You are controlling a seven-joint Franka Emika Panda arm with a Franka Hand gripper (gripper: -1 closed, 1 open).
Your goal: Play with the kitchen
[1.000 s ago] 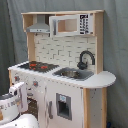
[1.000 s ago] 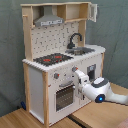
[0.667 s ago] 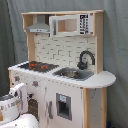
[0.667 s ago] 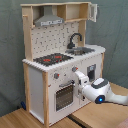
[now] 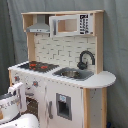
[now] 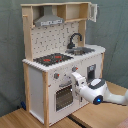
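Note:
The kitchen (image 5: 65, 92) (image 6: 35, 85) is a white and light-wood toy unit, seen in both exterior views. It has a red-ringed black hob (image 5: 37, 65) (image 6: 52, 59), a black faucet (image 5: 85, 59) (image 6: 75, 40) over a sink (image 5: 72, 73) (image 6: 82, 50), and a grey hood (image 5: 39, 25) (image 6: 49, 21). My gripper (image 6: 76, 79) is at the front panel, by the right knob (image 6: 74, 70) and at the upper right edge of the windowed oven door (image 6: 64, 96). In the first exterior view the white arm (image 5: 15, 100) fills the lower left and hides part of the kitchen front.
A microwave-like cabinet (image 5: 70, 24) sits on the upper shelf. A rounded counter (image 5: 102, 79) sticks out at the sink end. The kitchen stands on a wooden floor (image 6: 15, 120) in front of a grey curtain (image 6: 10, 50).
My arm has crept slightly left along the kitchen's front panel, and the gripper is a little lower. Nothing on the kitchen has moved.

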